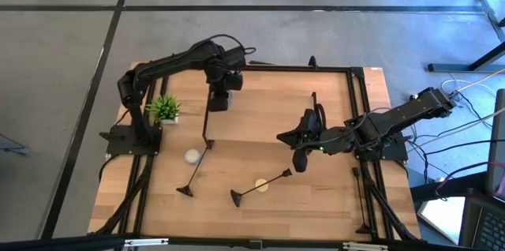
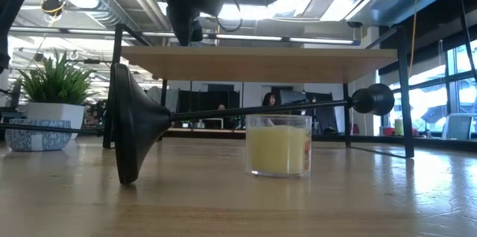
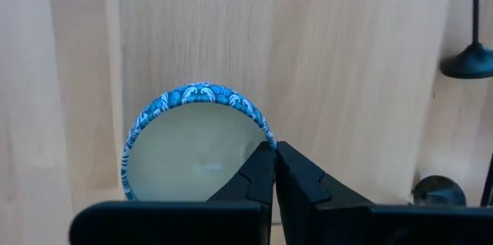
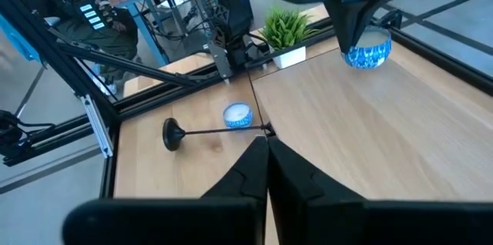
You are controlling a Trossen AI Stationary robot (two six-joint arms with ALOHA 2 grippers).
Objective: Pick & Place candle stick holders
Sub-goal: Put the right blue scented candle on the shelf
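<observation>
Both grippers' fingers are closed: the left gripper (image 1: 218, 103) holds a blue-rimmed candle (image 3: 196, 152) by its rim, the right gripper (image 1: 301, 161) hovers mid-worktop (image 1: 260, 101). Three candlesticks (image 1: 260, 187) lie toppled near the front, ungrasped. Releasing the held candle on the raised shelf probably comes next.

Three holders lie on my surface (image 1: 316, 204): one (image 1: 196, 170) left beside a candle (image 1: 192, 155), one (image 1: 260, 187) centre touching another candle (image 1: 261, 185), one right by the frame. A plant (image 1: 165, 109) stands far left, behind all three.
</observation>
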